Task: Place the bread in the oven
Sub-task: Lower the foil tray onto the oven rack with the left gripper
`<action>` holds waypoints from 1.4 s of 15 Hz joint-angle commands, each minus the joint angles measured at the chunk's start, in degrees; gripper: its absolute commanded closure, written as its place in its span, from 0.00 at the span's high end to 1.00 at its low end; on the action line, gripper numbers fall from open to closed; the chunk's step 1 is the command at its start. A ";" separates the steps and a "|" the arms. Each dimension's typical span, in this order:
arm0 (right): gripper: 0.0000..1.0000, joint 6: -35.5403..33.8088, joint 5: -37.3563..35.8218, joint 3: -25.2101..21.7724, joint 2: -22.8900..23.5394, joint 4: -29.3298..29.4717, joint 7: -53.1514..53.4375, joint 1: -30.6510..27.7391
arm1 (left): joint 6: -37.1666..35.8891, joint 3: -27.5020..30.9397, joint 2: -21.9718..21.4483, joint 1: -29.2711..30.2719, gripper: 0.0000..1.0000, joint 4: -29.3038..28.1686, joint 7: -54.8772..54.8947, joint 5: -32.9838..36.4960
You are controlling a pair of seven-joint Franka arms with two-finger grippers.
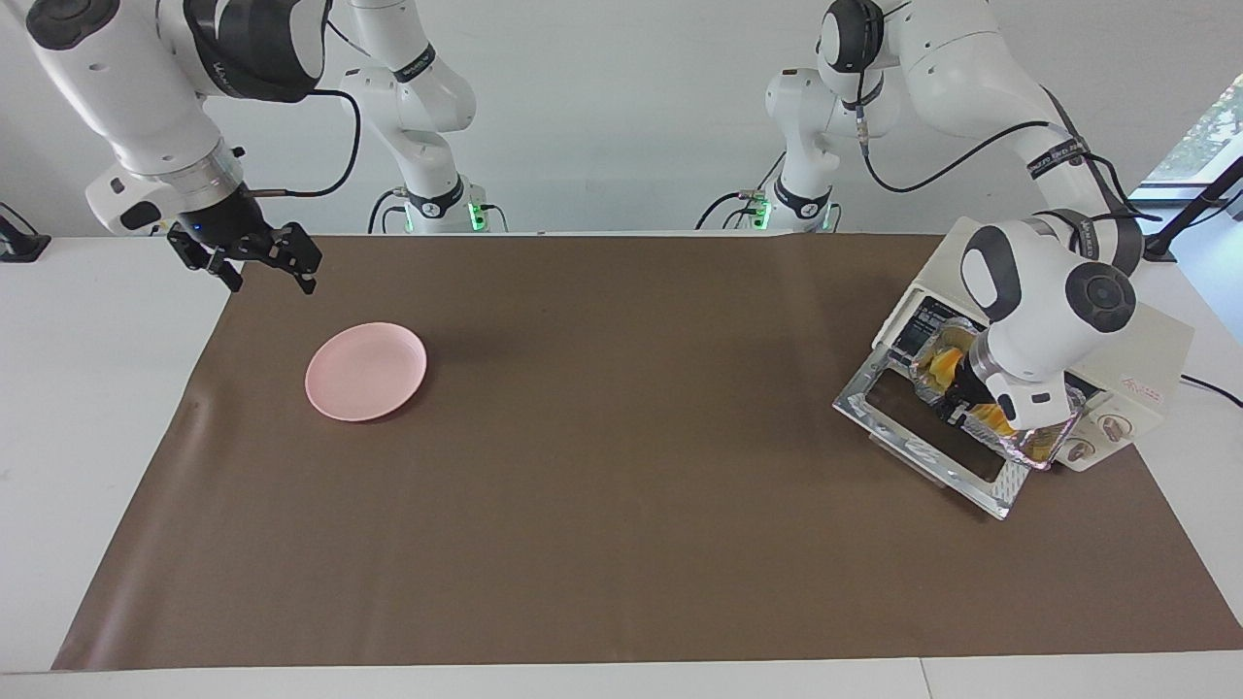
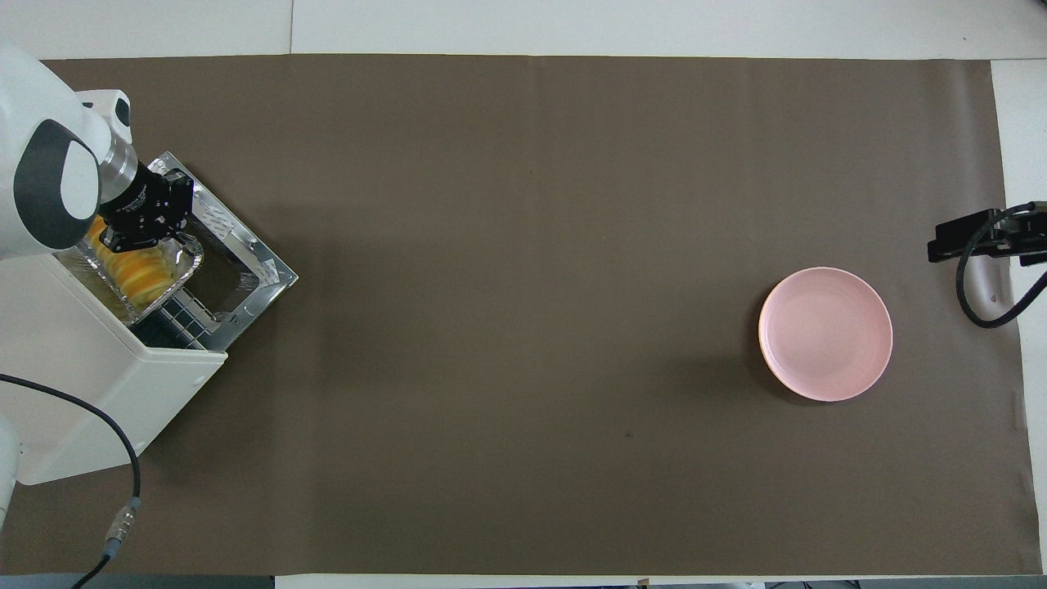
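A plain white wall [image 1: 621, 116] stood at twelve o'clock in the facing view. The white table [image 1: 97, 388] carried a wide brown mat [image 1: 621, 466] (its edges left white margins). At three o'clock, a window [image 1: 1209, 126] showed green foliage and daylight.

Oven [image 2: 98, 368] stood at left arm's end of worktop [image 2: 523, 24]; bread [image 2: 139, 274] lay in foil tray [image 2: 184, 270] at its mouth; plate [image 2: 825, 334] toward right arm's end.
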 commanded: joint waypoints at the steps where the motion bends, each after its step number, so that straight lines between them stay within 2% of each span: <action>1: 1.00 0.57 -1.23 0.54 -1.43 -1.57 0.58 -0.36 | 1.53 -0.10 -2.45 0.17 0.00 -3.07 1.04 1.03; 10: 1.00 0.48 -1.23 0.54 -1.43 -1.57 0.58 -0.36 | 6.10 -0.28 -3.68 -1.32 0.00 -6.24 -7.13 0.94; 21: 1.00 0.57 -1.23 0.54 -1.43 -1.57 0.58 -0.36 | 5.13 1.04 -4.04 -1.06 0.00 -6.50 -6.78 1.11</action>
